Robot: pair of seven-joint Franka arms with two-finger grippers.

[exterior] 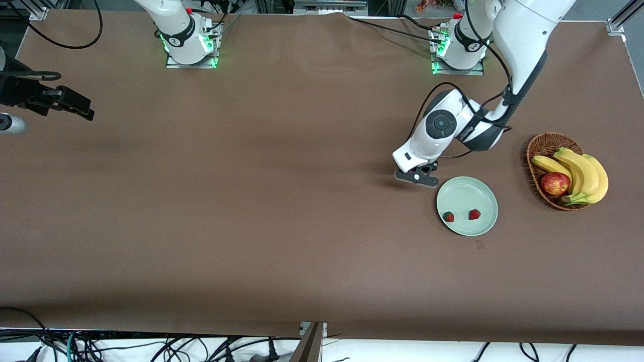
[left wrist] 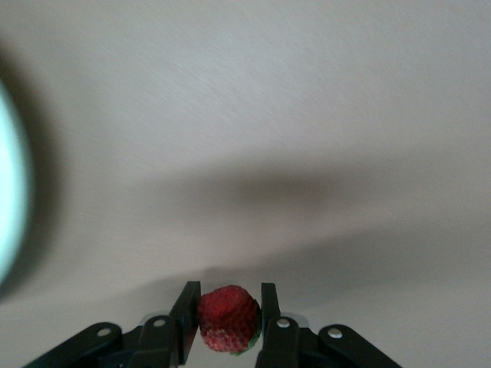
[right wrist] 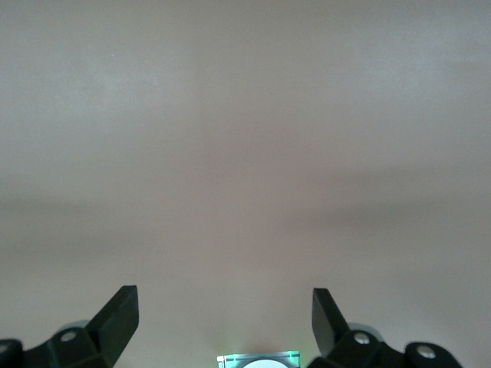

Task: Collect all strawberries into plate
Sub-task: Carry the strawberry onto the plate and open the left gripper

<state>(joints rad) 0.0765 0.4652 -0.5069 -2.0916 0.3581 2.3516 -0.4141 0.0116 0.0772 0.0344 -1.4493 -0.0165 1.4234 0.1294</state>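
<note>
One strawberry (left wrist: 229, 320) is pinched in the left hand (left wrist: 229, 322) just beside the plate (exterior: 467, 187), where two strawberries (exterior: 448, 216) are lying, while the right hand (right wrist: 226, 318) is held spread, waiting.

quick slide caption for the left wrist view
Left gripper fingers closed on a strawberry just above the brown table.

White arms (exterior: 523, 35), black cables, green-lit bases (exterior: 191, 48).

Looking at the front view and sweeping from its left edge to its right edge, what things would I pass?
Right gripper → left gripper, shut on a strawberry → plate with two strawberries → basket with apple and bananas.
</note>
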